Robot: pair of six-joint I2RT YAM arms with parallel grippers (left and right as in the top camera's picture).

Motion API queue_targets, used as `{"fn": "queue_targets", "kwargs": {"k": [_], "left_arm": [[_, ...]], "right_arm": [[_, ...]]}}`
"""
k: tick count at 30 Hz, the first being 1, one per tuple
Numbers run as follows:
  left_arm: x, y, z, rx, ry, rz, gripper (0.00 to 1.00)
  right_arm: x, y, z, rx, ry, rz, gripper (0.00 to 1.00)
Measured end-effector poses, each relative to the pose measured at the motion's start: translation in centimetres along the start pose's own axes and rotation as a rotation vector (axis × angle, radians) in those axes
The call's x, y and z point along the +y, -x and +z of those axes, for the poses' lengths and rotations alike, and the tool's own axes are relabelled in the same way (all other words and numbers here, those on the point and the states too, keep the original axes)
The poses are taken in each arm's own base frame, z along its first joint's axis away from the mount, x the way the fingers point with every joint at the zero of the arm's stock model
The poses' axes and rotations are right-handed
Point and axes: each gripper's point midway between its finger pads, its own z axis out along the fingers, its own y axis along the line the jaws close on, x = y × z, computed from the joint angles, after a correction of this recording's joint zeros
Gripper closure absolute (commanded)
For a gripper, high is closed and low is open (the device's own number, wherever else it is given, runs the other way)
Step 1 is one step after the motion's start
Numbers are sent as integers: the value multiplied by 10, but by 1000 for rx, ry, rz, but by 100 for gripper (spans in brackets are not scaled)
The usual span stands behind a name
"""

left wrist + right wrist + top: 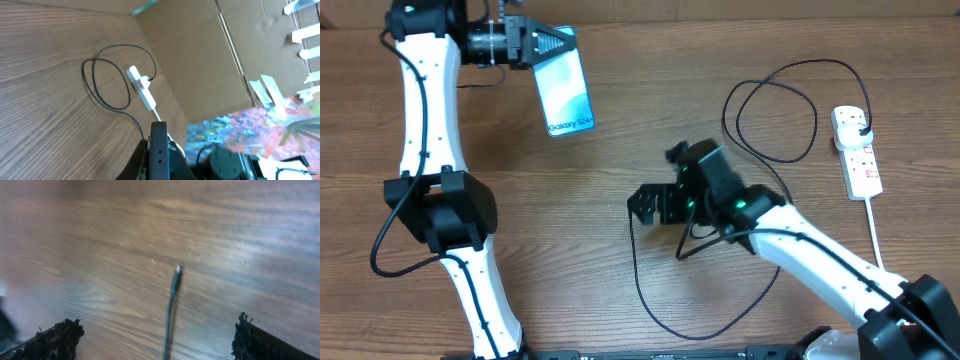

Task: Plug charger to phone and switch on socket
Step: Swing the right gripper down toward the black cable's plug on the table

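At the far left of the overhead view, the left arm reaches toward the top edge of the tabletop point(570, 260). The left hand point(542, 48) is closed on the upper end of the phone point(566, 92). The phone hangs out from the hand at a slight tilt with its screen up, light blue, and the dark blue "Galaxy" text at its lower end. In the left wrist view a dark slab stands edge-on low in the middle, apparently the phone between the fingers, though it is too dark to be sure.

Near the middle of the tabletop, the right hand point(650, 203) sits low and points left, well apart from the phone. In the right wrist view its two fingers point(60, 337) are spread wide. The small plug tip point(175, 280) of the charger point(634, 255) lies in the gap between them and touches neither.

From beside that hand the thin black cable drops toward the near edge and sweeps in a broad curve under the right arm. Further right it forms a large loop on the wood.

At the right side lies the socket point(858, 152), a white strip with red markings. A white plug point(861, 122) is seated in its upper outlet. Its white cord point(876, 235) trails down toward the base of the right arm.
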Motion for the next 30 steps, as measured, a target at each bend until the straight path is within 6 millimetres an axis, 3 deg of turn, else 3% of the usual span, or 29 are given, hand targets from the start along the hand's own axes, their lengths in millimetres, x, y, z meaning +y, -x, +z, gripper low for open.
{"fn": "queue_targets", "kwargs": {"k": [23, 30], "left_arm": [[5, -4, -2, 10, 29, -33, 96], [8, -5, -2, 15, 47, -33, 96]], "right_arm": [[0, -42, 30, 58, -248, -169, 1], [-2, -47, 56, 185, -368, -192, 2]]}}
